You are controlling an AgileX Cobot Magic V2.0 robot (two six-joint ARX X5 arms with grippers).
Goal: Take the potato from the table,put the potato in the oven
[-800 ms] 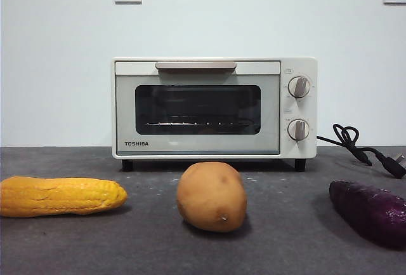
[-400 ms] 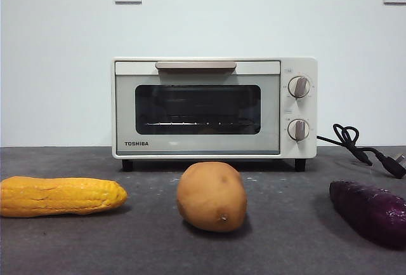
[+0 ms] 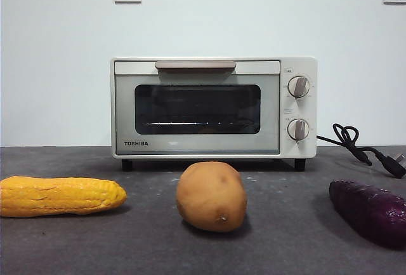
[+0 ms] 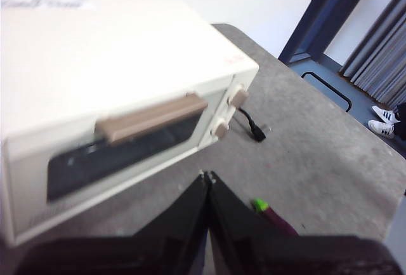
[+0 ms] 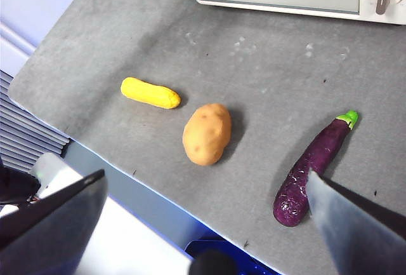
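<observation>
The table (image 3: 285, 243) is a dark grey speckled surface running the full width of the front view, with a white wall behind it. At the back of it stands the oven (image 3: 214, 108), cream-white with a dark glass window, its door closed, a beige bar handle (image 3: 195, 65) along the top of the door and two round knobs (image 3: 299, 87) stacked on its right side. A wire rack shows dimly through the glass. A black power cord (image 3: 355, 146) lies coiled on the table just right of the oven.

In front of the oven, apart from it, three vegetables lie in a row. The corn cob (image 3: 60, 195) lies lengthwise at the left, the purple eggplant (image 3: 371, 211) with a green stem end at the right, and the potato (image 3: 211, 197) between them, resting on the table well apart from both, tan-orange with a few dark eyes.

The left gripper (image 4: 207, 176) hangs above the table in front of the oven, its two black jaws pressed together with nothing between them. The right gripper (image 5: 203, 192) is high over the table's near edge, looking down on the vegetables, its jaws spread wide and holding nothing; the potato sits clear of both.
</observation>
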